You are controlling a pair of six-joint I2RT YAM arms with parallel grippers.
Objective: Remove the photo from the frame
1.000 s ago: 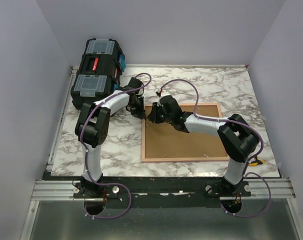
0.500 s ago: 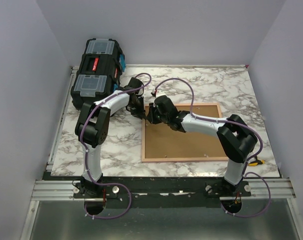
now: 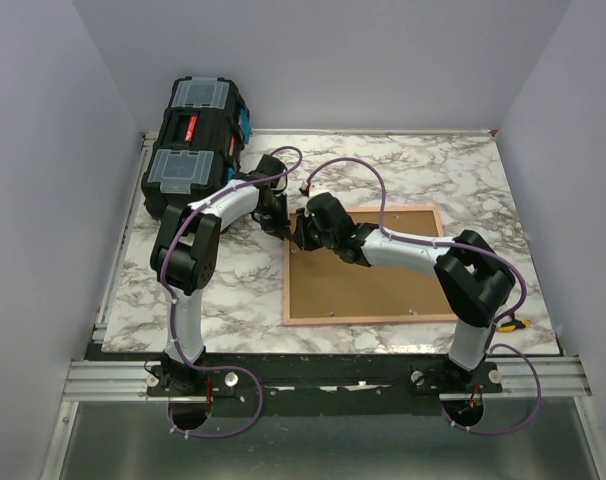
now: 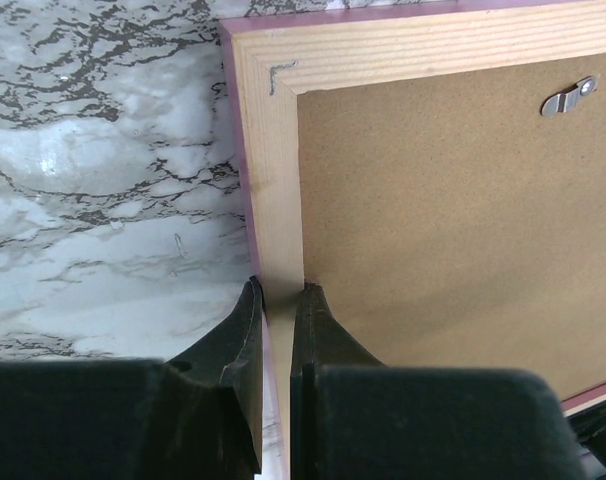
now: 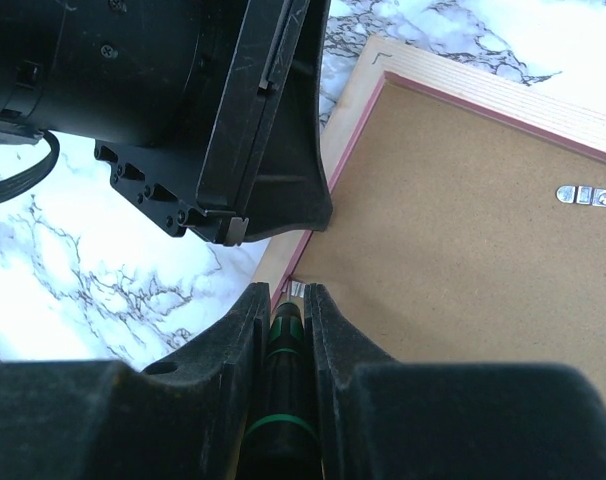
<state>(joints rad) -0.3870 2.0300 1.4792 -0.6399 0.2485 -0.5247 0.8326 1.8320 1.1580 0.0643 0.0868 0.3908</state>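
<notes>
1. The frame was found lying flat and back up on the marble table, right of centre
2. Its brown backing board was seated inside the wooden rails, which showed a pink outer edge
3. The photo was hidden in every view, the frame's face being turned down
4. A small metal turn clip was noted on the board near one rail
5. The left gripper was positioned near the frame's far-left corner
6. Its jaws were all but together, with the left rail gripped between them
7. Its fingertips were placed over the left rail, one towards the outer edge and one towards the board
8. The right gripper was clamped on a dark tool with a green band, held lengthwise between the fingers
9. The tool's metal tip was set at the seam where the left rail meets the board, just beside the left gripper's fingertips
10. Both arms were seen converging on that same corner from either side
11. A black toolbox was recorded at the far-left of the table, near the left arm and apart from the frame
</notes>
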